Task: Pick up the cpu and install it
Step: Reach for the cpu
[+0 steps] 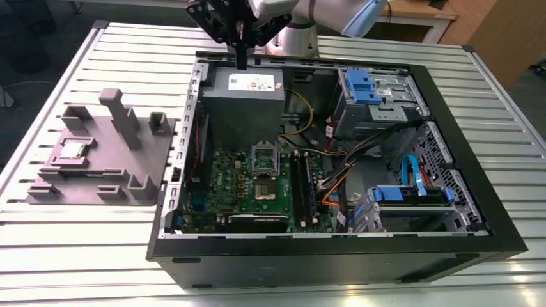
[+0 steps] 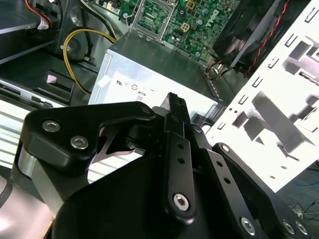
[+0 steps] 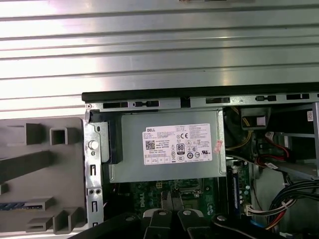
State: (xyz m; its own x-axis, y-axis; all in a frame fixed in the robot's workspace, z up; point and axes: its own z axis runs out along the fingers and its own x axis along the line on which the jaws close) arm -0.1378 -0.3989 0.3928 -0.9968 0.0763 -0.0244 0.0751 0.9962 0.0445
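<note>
The cpu (image 1: 70, 151), a small silvery square chip, lies flat in a recess of the grey plastic plate (image 1: 102, 182) at the exterior view's left, outside the computer case (image 1: 341, 256). My gripper (image 1: 241, 61) hangs high over the far rim of the case, above the power supply (image 1: 243, 96), well away from the cpu. Its dark fingers are shut together with nothing between them, as both wrist views show (image 2: 175, 102) (image 3: 172, 196). On the green motherboard, the socket (image 1: 266, 188) lies bare with its metal frame (image 1: 265, 157) flipped up.
The case lies open on a slatted metal table (image 1: 68, 262). Blue drive brackets (image 1: 362, 86), bundled cables (image 1: 341, 169) and a fan (image 2: 249, 35) crowd the inside. Upright blocks (image 1: 119, 115) rise from the plate near the cpu.
</note>
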